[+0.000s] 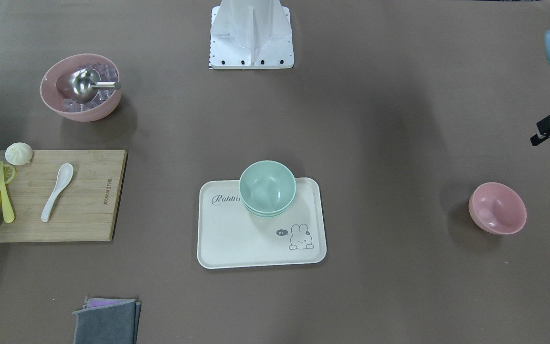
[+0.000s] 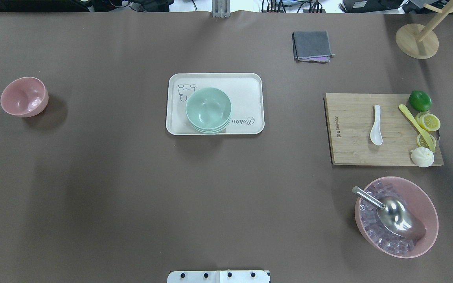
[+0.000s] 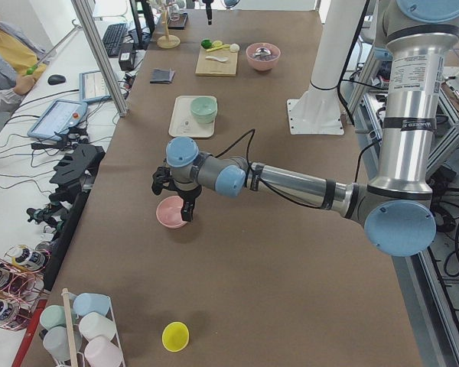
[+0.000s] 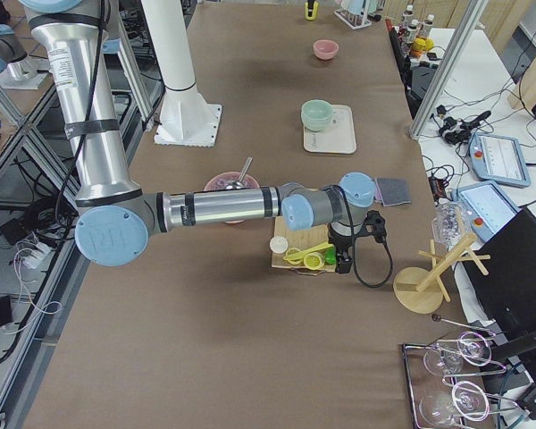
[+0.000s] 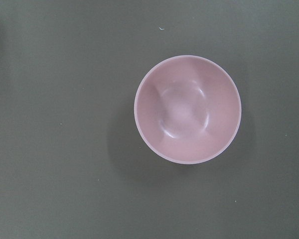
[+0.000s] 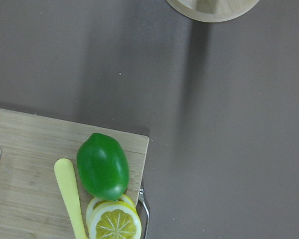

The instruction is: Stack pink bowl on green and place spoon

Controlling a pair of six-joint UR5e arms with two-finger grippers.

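Left gripper hovers above the pink bowl, nine o'clock of the green bowls overhead; it is open. An off-centre rim pinch could tip it.

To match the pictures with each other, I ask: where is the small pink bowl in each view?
Front-facing: small pink bowl, right side.
Overhead: far left.
Exterior left: left of centre.
Exterior right: top, far end.
Left wrist: right of centre.
Right wrist: not in it.
Shared landmark: the rabbit tray holding mint green bowls, in all four exterior views.
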